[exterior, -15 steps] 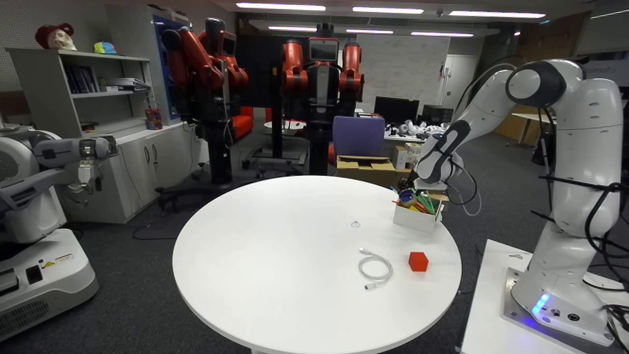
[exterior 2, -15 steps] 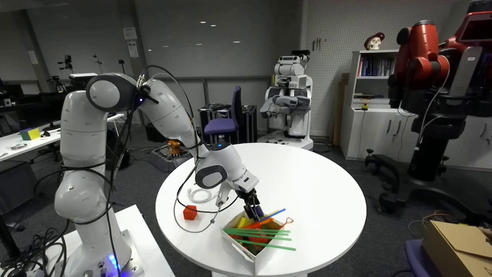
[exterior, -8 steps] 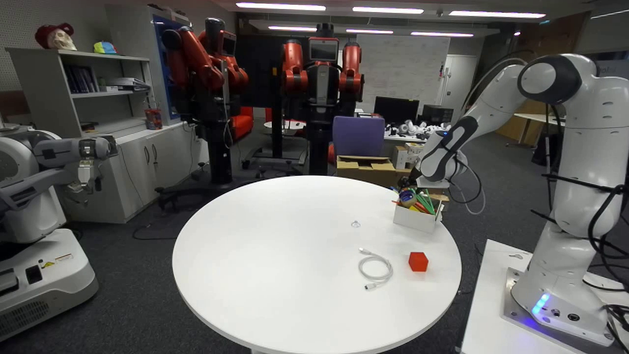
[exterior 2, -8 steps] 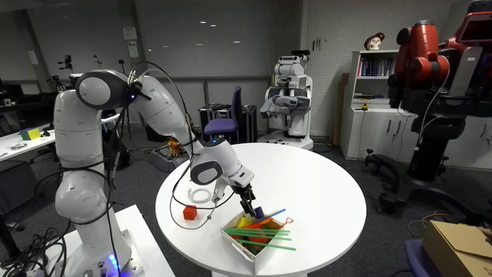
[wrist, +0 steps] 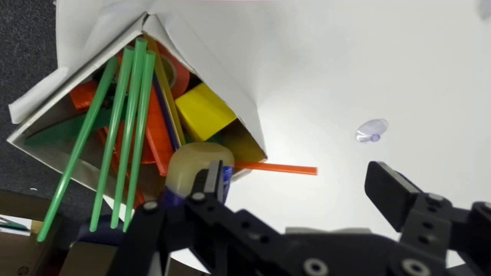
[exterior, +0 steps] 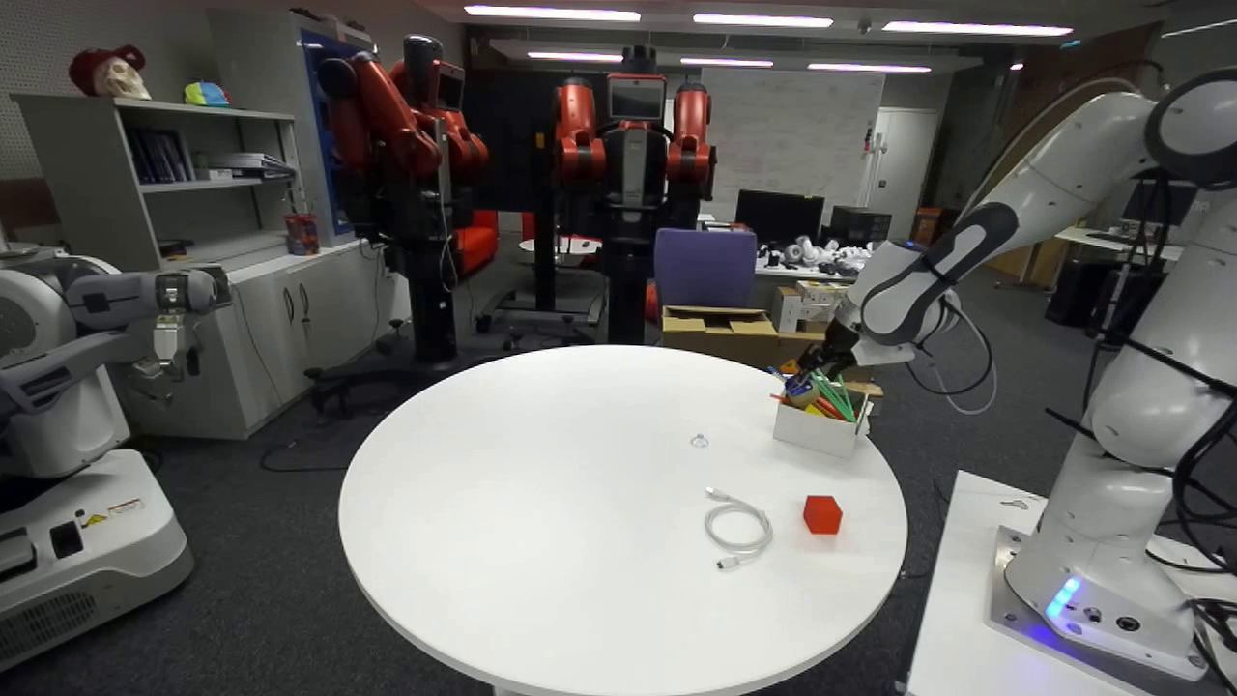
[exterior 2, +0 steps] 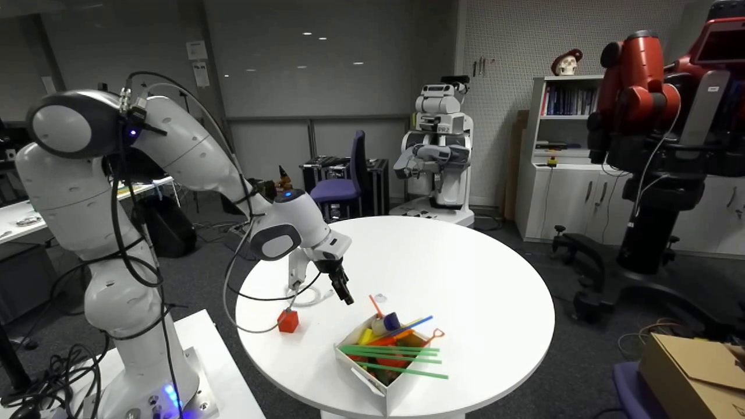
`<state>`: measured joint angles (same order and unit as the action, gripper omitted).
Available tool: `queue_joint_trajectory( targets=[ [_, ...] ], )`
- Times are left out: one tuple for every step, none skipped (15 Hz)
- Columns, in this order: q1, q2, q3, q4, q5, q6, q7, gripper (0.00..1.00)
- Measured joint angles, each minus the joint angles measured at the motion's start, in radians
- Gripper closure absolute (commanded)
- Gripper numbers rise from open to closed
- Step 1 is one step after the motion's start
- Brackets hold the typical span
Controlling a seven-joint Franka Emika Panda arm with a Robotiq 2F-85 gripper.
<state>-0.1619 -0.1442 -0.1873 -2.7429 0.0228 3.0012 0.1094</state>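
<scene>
1. The gripper (wrist: pixel 294 172) hovers just off one corner of the white box (exterior: pixel 814 432), its fingers spread wide apart and holding nothing.
2. A pale rounded item (wrist: pixel 186 165) with blue parts sits inside the white box at that corner. In the wrist view one finger passes in front of it; in an exterior view the fingertips appear apart from it.
3. The white box itself stands open-topped near the edge of the round white surface (exterior: pixel 580 503), filled with mixed things.
4. Four green sticks (wrist: pixel 128 130) lie side by side across the white box, their ends jutting out past one wall.
5. A yellow block (wrist: pixel 205 111) lies inside the white box, between the green sticks and another wall.
6. An orange stick (wrist: pixel 284 168) pokes out of the white box at the corner by the pale rounded item.
7. A small clear piece (wrist: pixel 372 128) with a bluish knob lies outside the white box, near it on the surface.
8. A red cube (exterior: pixel 822 515) rests apart from the white box, on the side toward the arm's base (exterior: pixel 1092 599).
9. A loosely coiled white cable (exterior: pixel 763 518) lies farther from the white box than the red cube does.
10. Well apart from the white box, a cardboard box (exterior 2: pixel 692 372) sits on a purple chair (exterior: pixel 705 266).
</scene>
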Motion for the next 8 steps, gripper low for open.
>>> queue_joint_trajectory(
  targets=[
    [0.009, -0.043, 0.009, -0.011, 0.005, -0.027, -0.005, 0.00],
    [0.019, -0.079, 0.020, -0.011, 0.013, -0.059, -0.002, 0.00],
    [0.029, -0.103, 0.034, -0.003, 0.031, -0.086, 0.011, 0.00],
    [0.037, -0.114, 0.049, 0.014, 0.055, -0.117, 0.041, 0.00],
    [0.045, -0.112, 0.067, 0.042, 0.081, -0.155, 0.085, 0.00],
    [0.050, -0.102, 0.086, 0.076, 0.108, -0.196, 0.133, 0.00],
    [0.059, -0.085, 0.102, 0.112, 0.137, -0.231, 0.179, 0.00],
    [0.070, -0.062, 0.115, 0.149, 0.169, -0.264, 0.220, 0.00]
  ],
)
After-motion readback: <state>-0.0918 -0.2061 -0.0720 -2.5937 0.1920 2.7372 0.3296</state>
